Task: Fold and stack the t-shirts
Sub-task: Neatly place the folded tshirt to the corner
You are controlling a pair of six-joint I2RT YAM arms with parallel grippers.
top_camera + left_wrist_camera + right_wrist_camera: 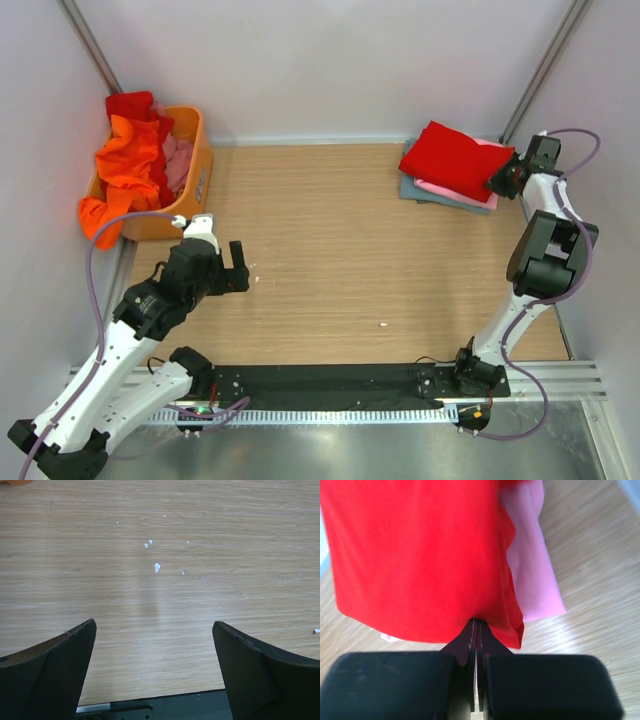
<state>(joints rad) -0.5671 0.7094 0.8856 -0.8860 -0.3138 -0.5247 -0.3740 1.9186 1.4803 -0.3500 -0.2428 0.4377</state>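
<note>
A folded bright red t-shirt (455, 160) lies on top of a pink t-shirt (448, 190) and a grey-blue t-shirt (413, 185) in a stack at the back right. My right gripper (497, 180) is at the stack's right edge. In the right wrist view it (476, 623) is shut, its tips pinching the near hem of the red t-shirt (420, 555), with the pink t-shirt (532, 575) showing beneath. My left gripper (240, 268) is open and empty over bare table; in the left wrist view (155, 630) nothing lies between its fingers.
A rigid orange basket (203, 165) stands at the back left against the wall. It holds an orange t-shirt (130, 165) spilling over its rim, plus red cloth (130, 103) and pink cloth (178, 160). White crumbs (156, 567) dot the wooden table (330, 250).
</note>
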